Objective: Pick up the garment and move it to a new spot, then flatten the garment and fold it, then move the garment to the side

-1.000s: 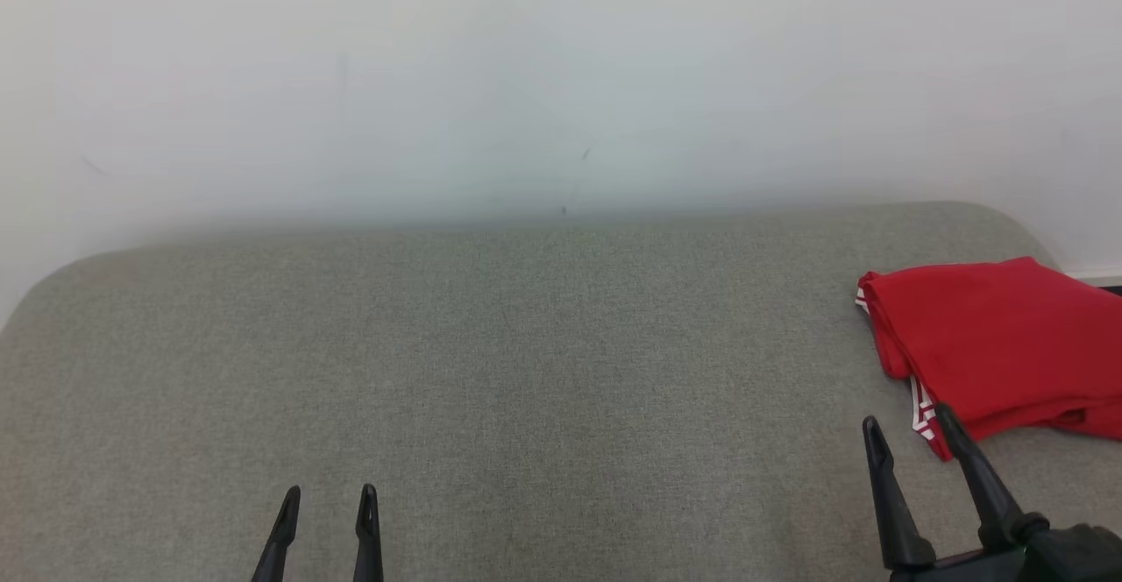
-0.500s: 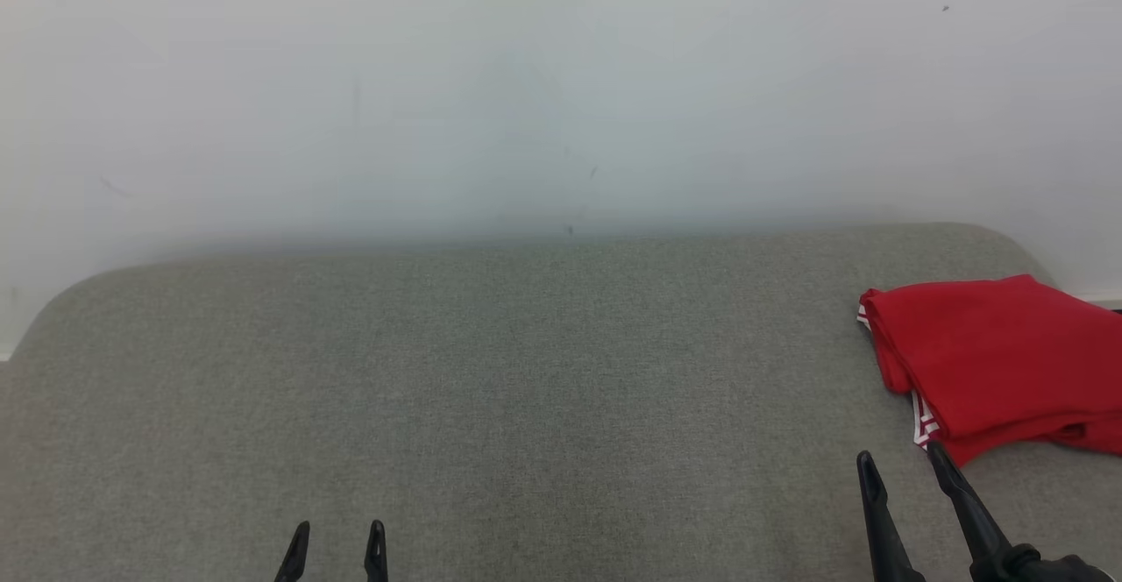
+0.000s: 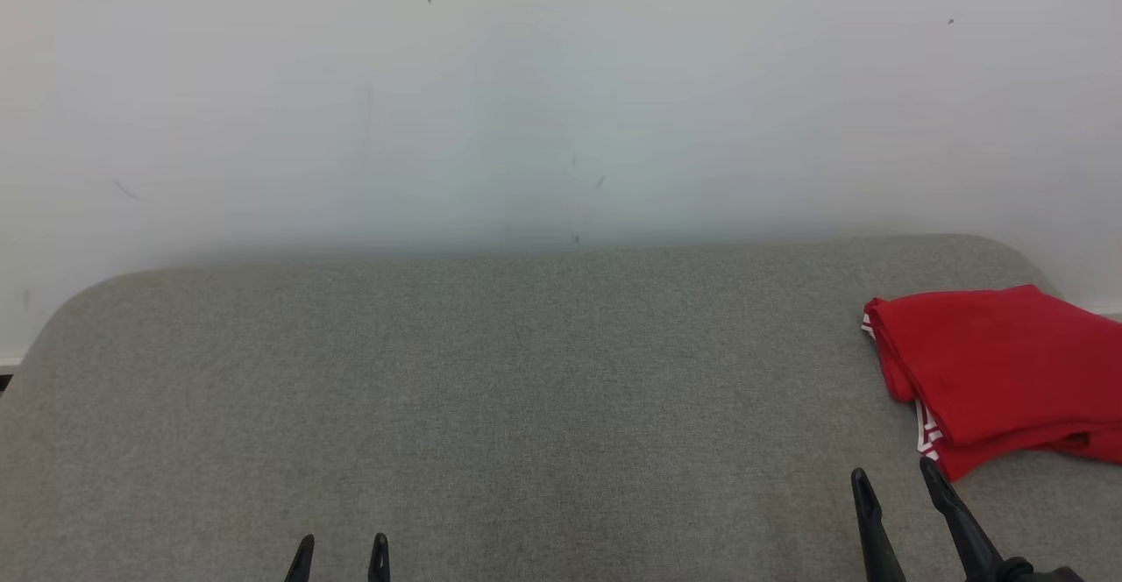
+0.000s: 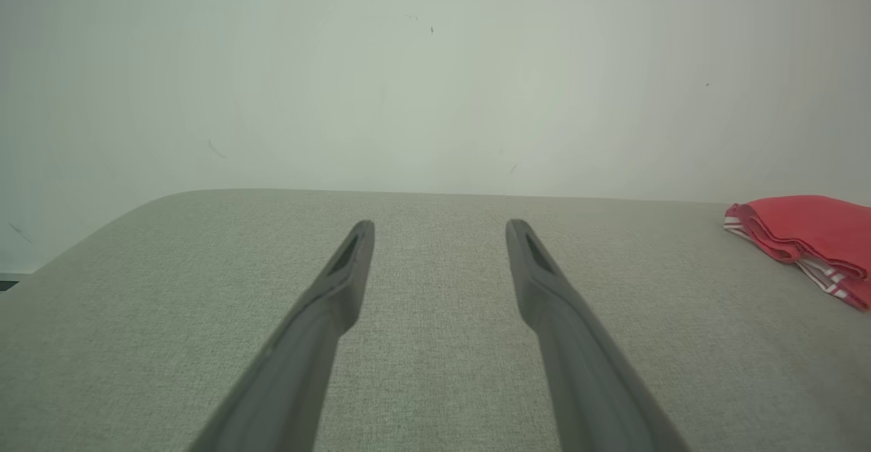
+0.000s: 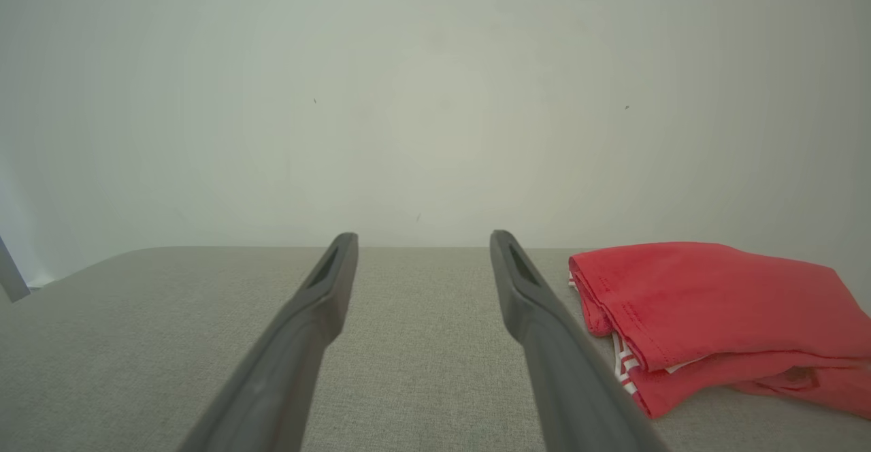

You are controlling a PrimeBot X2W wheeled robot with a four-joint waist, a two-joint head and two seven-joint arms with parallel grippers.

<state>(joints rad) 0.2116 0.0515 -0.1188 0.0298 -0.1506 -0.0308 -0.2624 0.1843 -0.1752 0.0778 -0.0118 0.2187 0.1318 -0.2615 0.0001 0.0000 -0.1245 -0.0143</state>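
- Over at the right end of the padded seat lies the folded red jersey garment (image 3: 990, 372), a soft, thick packet of several layers, smooth on top and with rounded, rolled folds along its left side.
- At its near-left corner a narrow strip of white-and-red striped trim (image 3: 926, 431) shows between the layers, and the lower layers stick out a little beyond the top one.
- The garment rests flat on a grey-green upholstered surface (image 3: 526, 389) with a fine, slightly coarse weave and broadly rounded far corners. It lies close to the far right corner and runs out past the right edge of the head view.
- Behind the surface rises a pale, matte wall (image 3: 526, 82), plain apart from a few tiny dark specks and faint scuffs.
- The left gripper (image 3: 342, 545) is at the lower left over bare upholstery, well apart from the garment. Its two prongs stand apart with nothing between them.
- The right gripper (image 3: 892, 470) is at the lower right, near the garment's striped corner. Its jaws are also spread and empty, and in the right wrist view the red cloth lies beside the right-hand prong, not between the two.
- The fingers (image 4: 326, 316) are long, slim and matte dark grey. They taper to blunt tips, and each has a slot-shaped recess just behind the tip.
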